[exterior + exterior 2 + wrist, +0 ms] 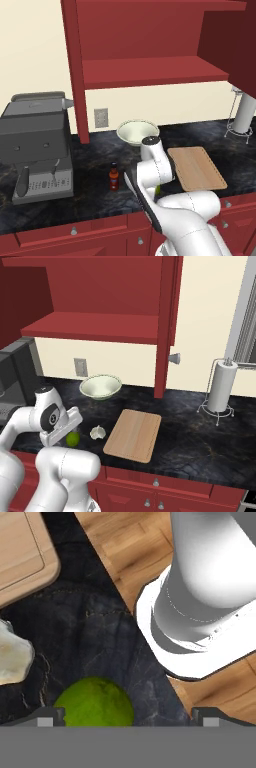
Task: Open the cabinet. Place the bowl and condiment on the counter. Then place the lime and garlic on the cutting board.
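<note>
**Over the lime, fingers wide, nothing held**

At the worktop's (200, 441) front edge, left of the board (133, 435): lime (73, 439) resting on the dark stone, garlic (98, 432) just beside it on the board side, apart from it. Neither yet on the board.

Gripper (125, 718) poised directly above the lime, looking down along the fingers (50, 717). Fingers spread as wide as they go, empty. In the hand view, lime (94, 702) seated between the two tips, offset toward the left one; garlic (14, 654) off to the left and further out, board corner (22, 552) beyond that. Round fruit, no long axis to align with. Judged: a short straight descent needed, with a slight shift to centre the lime before closing; some risk of the left tip nudging it so it rolls away from the garlic.

Cabinet (150, 75) open, shelves bare as far as visible. Bowl (137, 132) on the worktop below it, bottle (114, 177) nearer the front, well left of the board and right of the coffee machine (37, 145). Paper-towel stand (220, 388) well right of the board. Board surface bare, room enough for both items.
</note>
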Controlling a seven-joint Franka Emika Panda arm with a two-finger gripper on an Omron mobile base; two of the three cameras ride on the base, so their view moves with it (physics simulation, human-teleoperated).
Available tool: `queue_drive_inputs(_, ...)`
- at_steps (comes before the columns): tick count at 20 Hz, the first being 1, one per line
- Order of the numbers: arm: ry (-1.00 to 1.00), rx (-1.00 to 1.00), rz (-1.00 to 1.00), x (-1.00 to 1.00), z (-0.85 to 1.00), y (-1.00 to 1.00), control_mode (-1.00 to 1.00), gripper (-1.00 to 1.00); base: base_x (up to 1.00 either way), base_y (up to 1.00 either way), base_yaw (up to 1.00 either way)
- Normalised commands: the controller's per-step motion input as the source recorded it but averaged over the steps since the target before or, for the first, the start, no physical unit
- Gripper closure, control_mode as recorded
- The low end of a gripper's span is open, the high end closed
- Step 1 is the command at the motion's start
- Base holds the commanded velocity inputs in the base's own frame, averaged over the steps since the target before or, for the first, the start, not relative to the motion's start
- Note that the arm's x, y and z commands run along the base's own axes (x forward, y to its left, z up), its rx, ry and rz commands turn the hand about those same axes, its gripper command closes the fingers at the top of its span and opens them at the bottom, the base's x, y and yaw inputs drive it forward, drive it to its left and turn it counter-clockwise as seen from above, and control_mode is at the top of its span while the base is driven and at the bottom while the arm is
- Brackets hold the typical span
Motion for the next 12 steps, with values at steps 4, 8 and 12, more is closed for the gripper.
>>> queue_drive_inputs(4, -0.17, -0.01, -0.15, 0.00, -0.30, -0.16, -1.00, -1.00, 0.00, 0.00, 0.00)
queue_drive_inputs(8, -0.24, -0.02, -0.10, 0.00, -0.41, -0.18, -1.00, -1.00, 0.00, 0.00, 0.00)
queue_drive_inputs(12, -0.15, 0.00, -0.11, -0.08, -0.50, -0.23, -1.00, -1.00, 0.00, 0.00, 0.00)
